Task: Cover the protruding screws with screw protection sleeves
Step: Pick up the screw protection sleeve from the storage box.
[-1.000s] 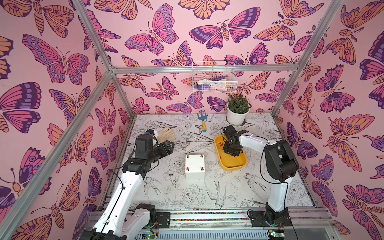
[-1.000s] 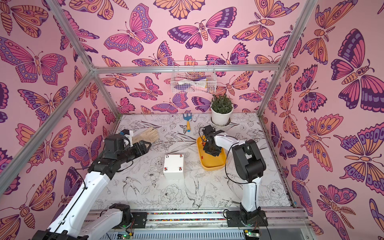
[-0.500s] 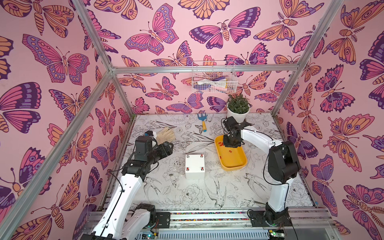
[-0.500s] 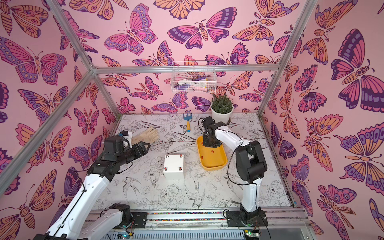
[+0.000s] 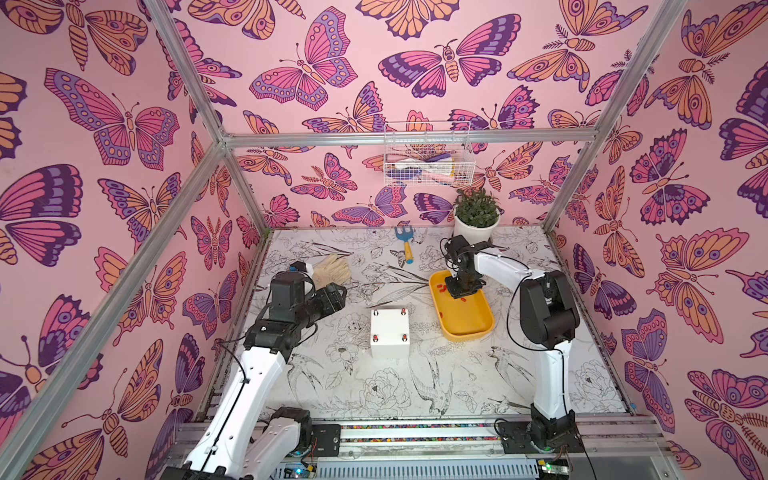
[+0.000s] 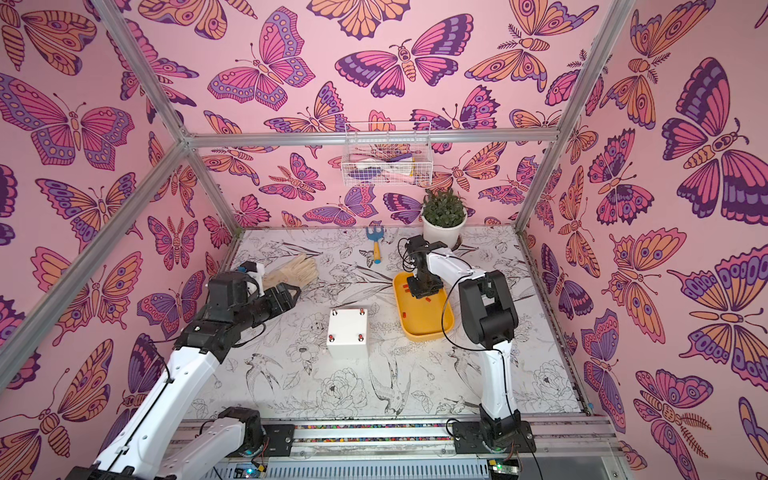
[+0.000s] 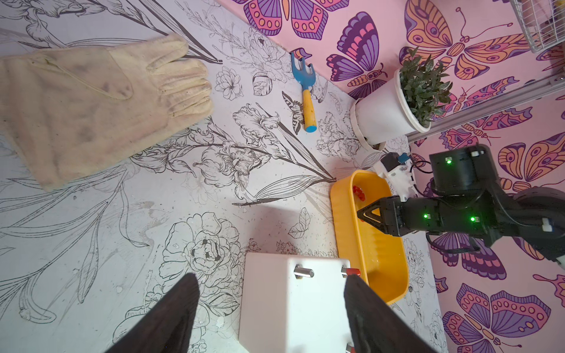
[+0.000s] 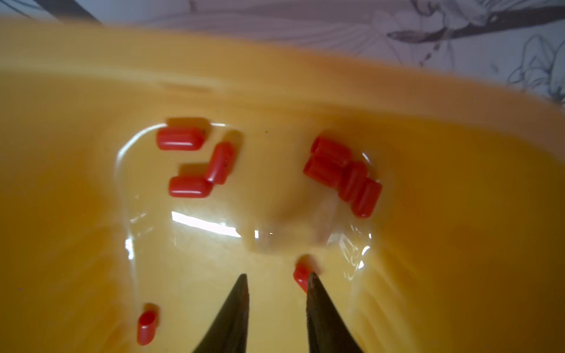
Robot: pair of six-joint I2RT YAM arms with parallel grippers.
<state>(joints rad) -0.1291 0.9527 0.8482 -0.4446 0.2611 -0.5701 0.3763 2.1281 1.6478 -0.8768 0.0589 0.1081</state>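
right arm (image 5: 498, 264) lowered into yellow tray (image 5: 461, 318), jaws parted beside red sleeves (image 8: 180, 139)

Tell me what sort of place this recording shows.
Probably a staged robot test cell, dressed as a gardening corner: butterfly-papered walls on an aluminium frame, a potted plant, and a small hand rake and work glove on the flower-printed tabletop.

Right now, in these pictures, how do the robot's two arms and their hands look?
The left arm and right arm have glossy white shells, bulky black joint housings and thin black cables alongside. Small green lights glow on the right arm's black wrist. The left hand and right hand each end in two dark, tapering, pointed fingers.
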